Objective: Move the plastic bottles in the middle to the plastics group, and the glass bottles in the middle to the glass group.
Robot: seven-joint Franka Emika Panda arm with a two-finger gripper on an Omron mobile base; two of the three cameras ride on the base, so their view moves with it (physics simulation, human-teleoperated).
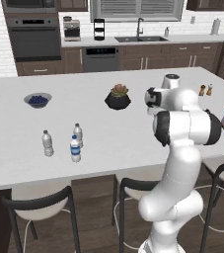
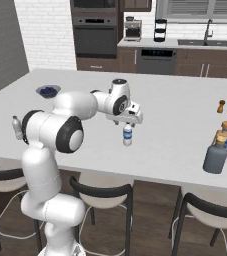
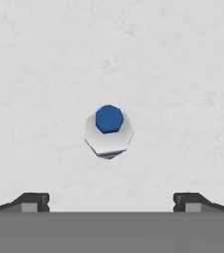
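Observation:
A small clear plastic bottle point(image 2: 128, 135) with a blue label stands upright in the middle of the white counter point(image 2: 175, 135). My gripper point(image 2: 127, 121) hangs just short of it, open, with its jaws wide and nothing between them. Looking down in the hand view, the bottle's blue top point(image 3: 108, 129) lies centred ahead of the gripper point(image 3: 111, 200), apart from both fingertips. The plastics group point(image 1: 75, 147), three slim water bottles, stands at the counter's left. At the right, the dark grey-blue glass bottle point(image 2: 215, 156) stands beside the squarish pale bottle of the glass group point(image 2: 225, 131).
A bowl of blueberries point(image 1: 37, 100) and a potted plant point(image 1: 118, 98) sit further back on the counter. Two small brown shakers point(image 2: 226, 106) stand at the far right. Black stools point(image 2: 102, 195) line the counter's near edge.

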